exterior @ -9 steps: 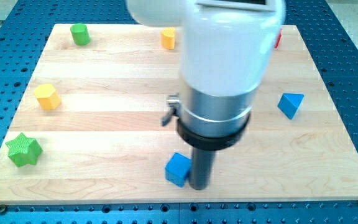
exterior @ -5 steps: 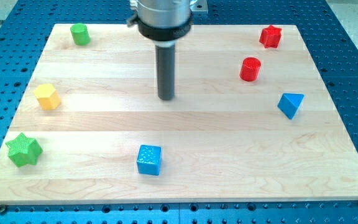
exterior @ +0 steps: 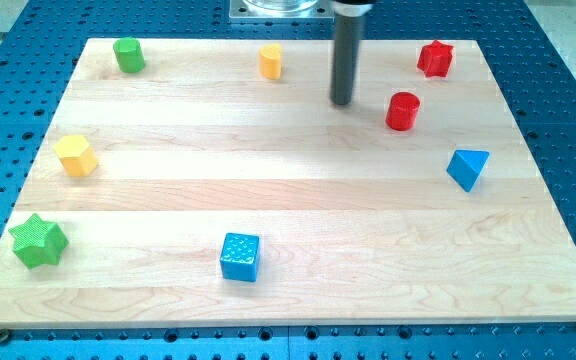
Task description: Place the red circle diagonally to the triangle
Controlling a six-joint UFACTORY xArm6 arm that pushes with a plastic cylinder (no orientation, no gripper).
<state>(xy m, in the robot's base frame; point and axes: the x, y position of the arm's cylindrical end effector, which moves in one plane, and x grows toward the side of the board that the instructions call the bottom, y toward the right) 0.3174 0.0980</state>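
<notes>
The red circle (exterior: 403, 110) stands on the wooden board at the view's upper right. The blue triangle (exterior: 467, 168) lies below and to the right of it, near the board's right edge. My tip (exterior: 343, 102) rests on the board just left of the red circle, with a small gap between them.
A red star (exterior: 435, 58) is at the top right, a small yellow block (exterior: 271, 61) at top centre, a green cylinder (exterior: 128, 54) at top left. A yellow hexagon (exterior: 76, 155) and green star (exterior: 37, 241) lie at the left, a blue cube (exterior: 240, 256) at bottom centre.
My tip has moved from beside the blue cube at the bottom up and to the right, ending near the red circle. The blue cube was pushed left earlier.
</notes>
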